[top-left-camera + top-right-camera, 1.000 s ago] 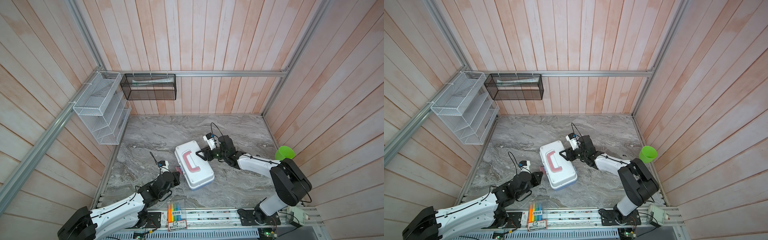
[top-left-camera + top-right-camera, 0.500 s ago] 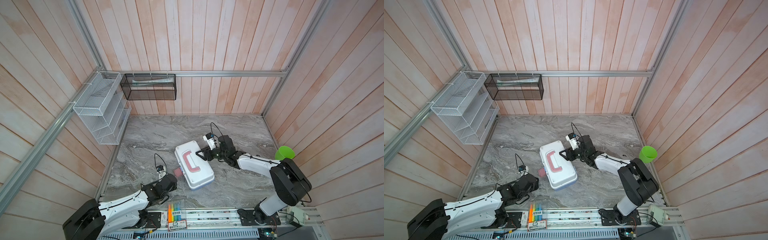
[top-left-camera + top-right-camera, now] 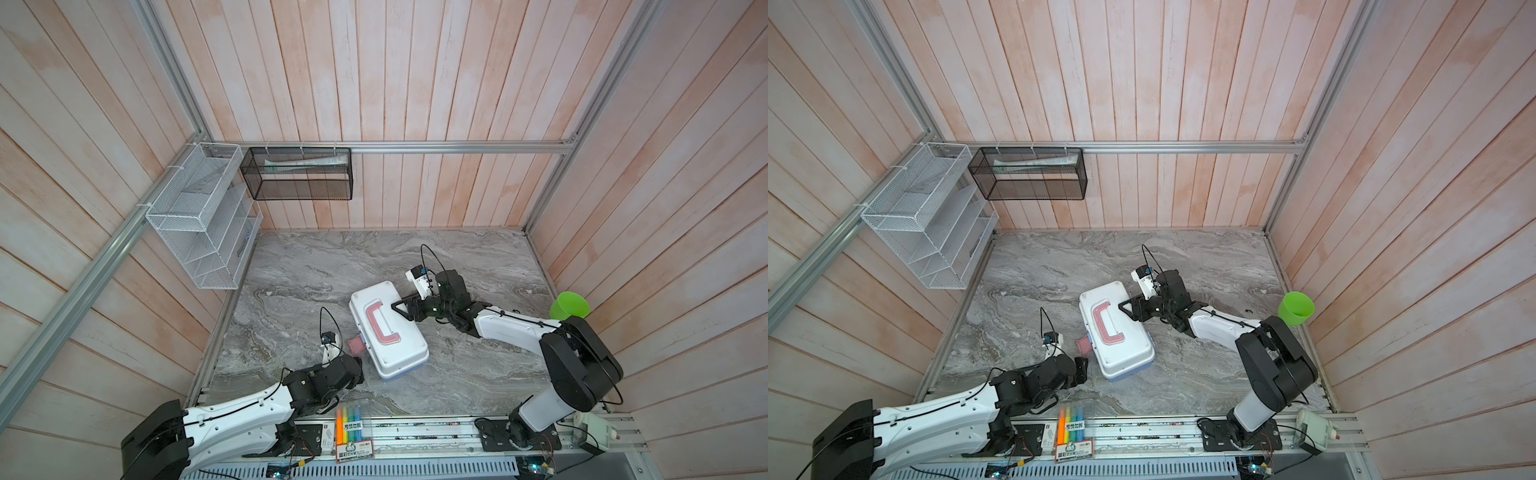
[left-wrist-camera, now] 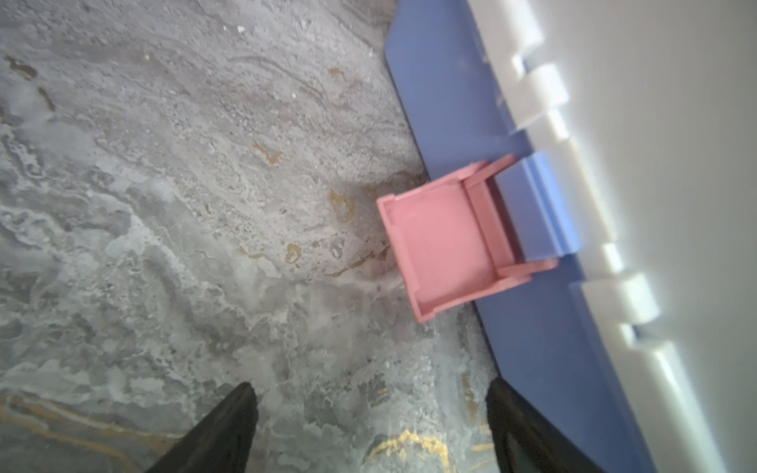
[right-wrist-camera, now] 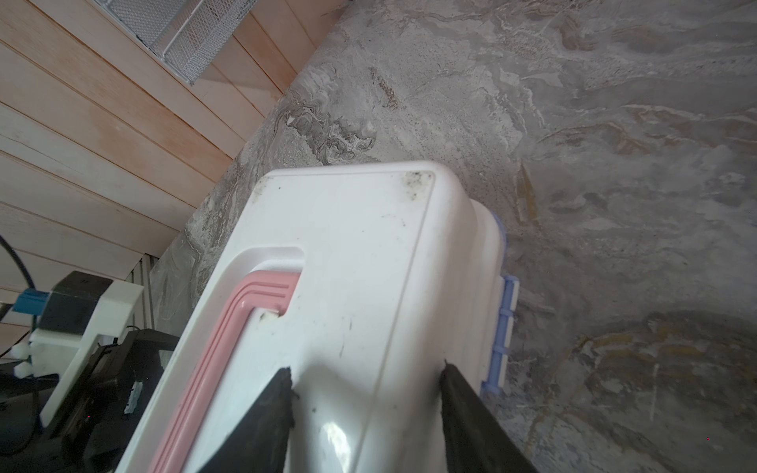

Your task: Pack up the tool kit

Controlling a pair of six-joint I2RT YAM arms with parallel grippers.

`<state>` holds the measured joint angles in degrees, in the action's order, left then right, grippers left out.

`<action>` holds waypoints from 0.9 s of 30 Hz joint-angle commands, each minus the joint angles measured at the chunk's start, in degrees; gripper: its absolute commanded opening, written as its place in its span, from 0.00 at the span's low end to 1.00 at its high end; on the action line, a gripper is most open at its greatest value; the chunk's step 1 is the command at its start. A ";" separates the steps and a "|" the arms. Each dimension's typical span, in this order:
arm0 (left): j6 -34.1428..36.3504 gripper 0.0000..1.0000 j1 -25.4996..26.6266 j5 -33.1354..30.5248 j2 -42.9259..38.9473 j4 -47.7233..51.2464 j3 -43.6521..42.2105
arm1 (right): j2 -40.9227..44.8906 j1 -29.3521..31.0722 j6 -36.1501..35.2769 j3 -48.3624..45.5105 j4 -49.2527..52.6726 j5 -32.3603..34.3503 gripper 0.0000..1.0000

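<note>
The tool kit lies shut mid-table, white lid up, pink handle flat, blue base beneath. Its pink latch hangs flipped outward from the blue side. My left gripper is open, a short way back from the latch, with only table between its fingers. My right gripper stands open over the lid's far right edge, one finger lying on the lid top, its partner at the lid's side. No loose tools show.
A clear pack of coloured highlighters lies at the front edge near my left arm. A green cup stands at the right wall. A white wire rack and a black mesh basket hang on the back left walls.
My left gripper has opened, let go of the pink latch and drawn back toward the front. The latch now hangs outward. The right arm and the case have not moved.
</note>
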<state>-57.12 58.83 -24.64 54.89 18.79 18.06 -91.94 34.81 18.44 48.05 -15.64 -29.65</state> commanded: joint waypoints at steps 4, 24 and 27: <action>7.63 0.95 0.50 -5.69 5.76 -7.52 1.77 | -4.09 2.19 -1.02 -2.06 8.82 -0.63 0.54; 10.38 1.00 -0.48 -15.92 12.27 -28.36 -5.00 | -4.43 2.20 -1.26 -2.35 8.83 -0.71 0.54; 6.83 0.99 -0.69 -17.32 11.54 -22.91 -3.96 | -4.15 2.20 -1.13 -2.70 8.43 -0.61 0.54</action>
<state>-48.23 59.16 -37.10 66.78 -6.00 12.75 -92.58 34.79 18.44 48.16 -16.75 -29.63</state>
